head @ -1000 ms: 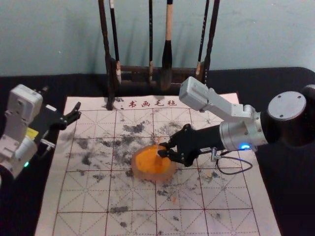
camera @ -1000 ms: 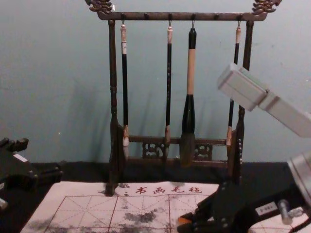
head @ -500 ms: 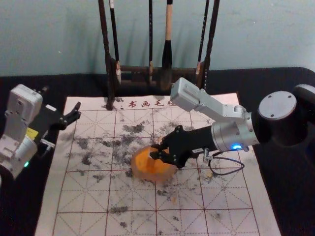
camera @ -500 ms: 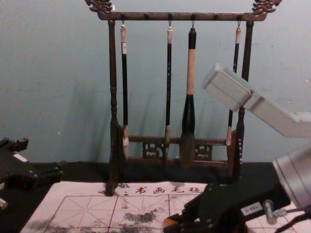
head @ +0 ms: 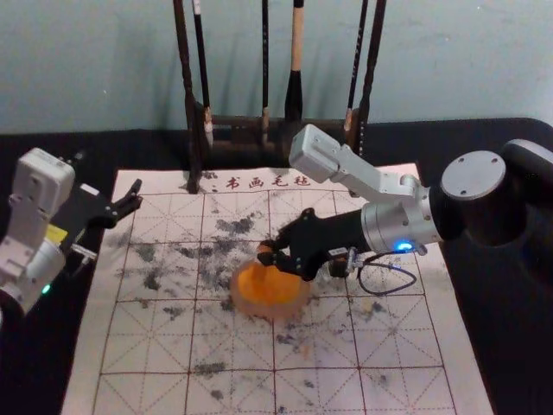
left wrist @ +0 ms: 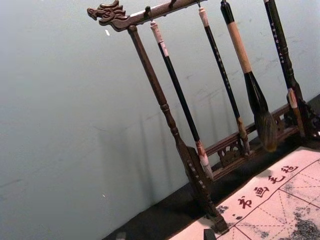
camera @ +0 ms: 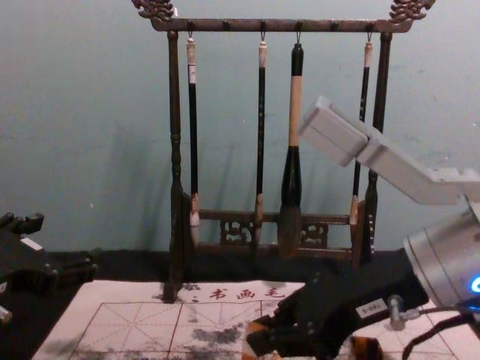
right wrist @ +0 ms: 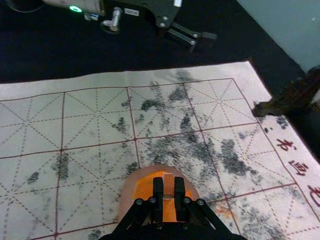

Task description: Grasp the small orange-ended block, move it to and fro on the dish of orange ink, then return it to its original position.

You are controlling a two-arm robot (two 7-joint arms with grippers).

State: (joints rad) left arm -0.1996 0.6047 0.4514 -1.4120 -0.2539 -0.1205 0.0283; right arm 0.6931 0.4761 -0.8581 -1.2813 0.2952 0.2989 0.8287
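Pinching the small orange-ended block between its fingertips, the right gripper reaches over the far rim of the orange ink dish at the center of the head view, while the left gripper is parked at the frame's left, fingers spread. Pressure on that rim, from a stroke carried too far toward the brush rack, could tip or drag the dish and spill ink across the gridded mat. The block, gripped by a small area, might twist or slip should its end catch the dish wall, and wet ink could drip during the return. A looped cable hanging beneath the right wrist may snag or brush the dark, partly orange object at the chest view's lower right, or the arm itself may bump it. That object is largely covered by the arm, and its nature cannot be made out. Fingers mask much of the block in the head view; whether its lower end touches ink is unclear. The chest view's bottom edge cuts off the dish area, and the block's original resting spot cannot be identified.
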